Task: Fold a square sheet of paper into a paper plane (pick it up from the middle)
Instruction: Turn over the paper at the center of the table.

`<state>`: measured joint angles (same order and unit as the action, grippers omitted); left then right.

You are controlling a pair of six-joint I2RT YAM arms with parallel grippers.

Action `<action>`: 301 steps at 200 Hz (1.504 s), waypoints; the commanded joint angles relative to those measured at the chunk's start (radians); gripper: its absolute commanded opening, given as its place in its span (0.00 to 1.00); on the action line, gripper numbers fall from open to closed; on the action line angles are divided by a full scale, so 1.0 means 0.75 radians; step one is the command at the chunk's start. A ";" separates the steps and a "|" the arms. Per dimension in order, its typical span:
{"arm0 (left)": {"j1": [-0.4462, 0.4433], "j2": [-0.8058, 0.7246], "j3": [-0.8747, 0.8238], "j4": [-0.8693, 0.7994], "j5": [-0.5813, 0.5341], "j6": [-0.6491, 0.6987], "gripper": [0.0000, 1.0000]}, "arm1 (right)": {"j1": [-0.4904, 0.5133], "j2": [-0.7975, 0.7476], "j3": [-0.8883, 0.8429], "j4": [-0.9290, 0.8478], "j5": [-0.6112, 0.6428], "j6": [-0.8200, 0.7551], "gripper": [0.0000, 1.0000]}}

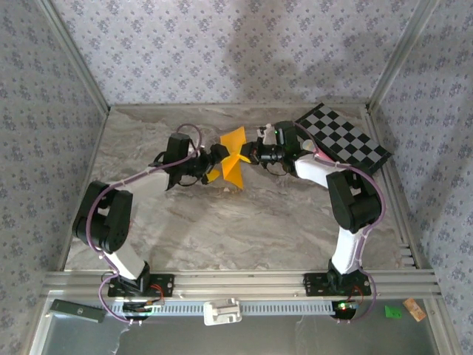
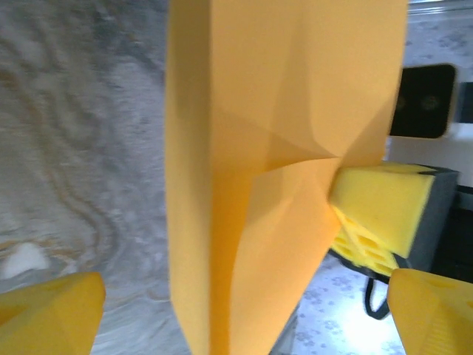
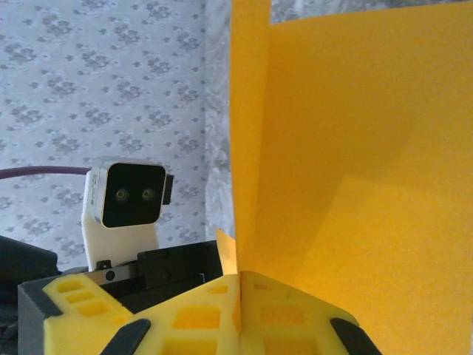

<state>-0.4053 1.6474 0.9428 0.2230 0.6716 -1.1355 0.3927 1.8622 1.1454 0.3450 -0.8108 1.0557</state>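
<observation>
Right gripper (image 3: 240, 281) is clamped shut on the orange-yellow paper (image 1: 235, 157), holding it up over the far middle of the table (image 1: 222, 229). Beside it, the left gripper (image 1: 213, 166) gapes wide, its 2 fingers (image 2: 52, 314) flanking the sheet without touching. From above, both arms meet at the paper, near the checkered board (image 1: 344, 137). The wrist views add the creases: 1 long upright fold, with slanted folds converging at the pinch.

No legible text, label, brand, number or sign can be read on any surface. The green tag (image 1: 393, 311) and tan tag (image 1: 416, 309) by the near frame are too small to read.
</observation>
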 commanded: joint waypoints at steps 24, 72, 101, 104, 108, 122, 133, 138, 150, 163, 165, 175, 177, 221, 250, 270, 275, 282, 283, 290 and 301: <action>-0.007 0.043 0.010 0.298 0.078 -0.154 0.84 | -0.022 -0.009 0.039 0.172 -0.131 0.177 0.07; -0.006 0.037 0.010 0.404 0.033 -0.255 0.54 | -0.043 -0.013 0.036 0.189 -0.141 0.191 0.07; -0.008 0.027 0.011 0.387 0.006 -0.245 0.40 | -0.055 -0.013 0.027 0.193 -0.133 0.195 0.07; -0.008 0.027 0.009 0.387 0.004 -0.246 0.39 | -0.056 -0.014 0.026 0.194 -0.132 0.196 0.07; -0.008 0.028 0.009 0.386 0.003 -0.245 0.37 | -0.057 -0.013 0.023 0.195 -0.132 0.195 0.08; -0.008 0.033 0.011 0.390 0.006 -0.245 0.30 | -0.059 -0.015 0.018 0.200 -0.130 0.196 0.08; -0.008 0.037 0.011 0.398 0.005 -0.247 0.25 | -0.061 -0.018 0.016 0.201 -0.132 0.198 0.08; -0.008 0.040 0.010 0.403 0.005 -0.249 0.22 | -0.062 -0.018 0.013 0.202 -0.134 0.196 0.08; -0.008 0.041 0.012 0.395 -0.003 -0.251 0.17 | -0.065 -0.029 0.001 0.202 -0.130 0.189 0.11; -0.007 0.036 0.013 0.377 -0.015 -0.241 0.13 | -0.075 -0.048 -0.018 0.180 -0.114 0.166 0.16; -0.007 0.034 0.011 0.372 -0.018 -0.237 0.13 | -0.078 -0.051 -0.020 0.171 -0.110 0.159 0.17; -0.006 0.022 0.016 0.324 -0.035 -0.208 0.10 | -0.093 -0.069 -0.029 0.114 -0.090 0.122 0.23; -0.005 0.018 0.017 0.309 -0.038 -0.198 0.10 | -0.095 -0.073 -0.030 0.097 -0.084 0.112 0.24; 0.004 -0.076 0.181 -0.410 -0.205 0.269 0.06 | -0.171 -0.215 0.020 -0.533 0.222 -0.329 0.53; -0.044 -0.054 0.457 -1.036 -0.544 0.646 0.06 | -0.179 -0.313 0.051 -0.781 0.474 -0.542 0.62; -0.095 0.006 0.602 -1.301 -0.840 0.792 0.06 | -0.182 -0.365 0.051 -0.839 0.605 -0.612 0.66; -0.109 0.025 0.634 -1.347 -0.917 0.814 0.06 | -0.183 -0.377 0.051 -0.849 0.633 -0.622 0.67; -0.135 0.049 0.673 -1.399 -1.026 0.852 0.06 | -0.180 -0.392 0.052 -0.856 0.669 -0.630 0.68; -0.139 0.053 0.680 -1.407 -1.041 0.857 0.06 | -0.180 -0.395 0.052 -0.859 0.675 -0.631 0.68; -0.163 0.080 0.719 -1.453 -1.152 0.885 0.06 | -0.181 -0.411 0.052 -0.862 0.704 -0.636 0.68; -0.199 0.142 0.793 -1.529 -1.332 0.919 0.07 | -0.183 -0.428 0.046 -0.868 0.744 -0.638 0.68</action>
<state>-0.5053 1.6672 1.4448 -0.6300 0.0425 -0.6094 0.2573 1.5871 1.1568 -0.2150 -0.3969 0.6582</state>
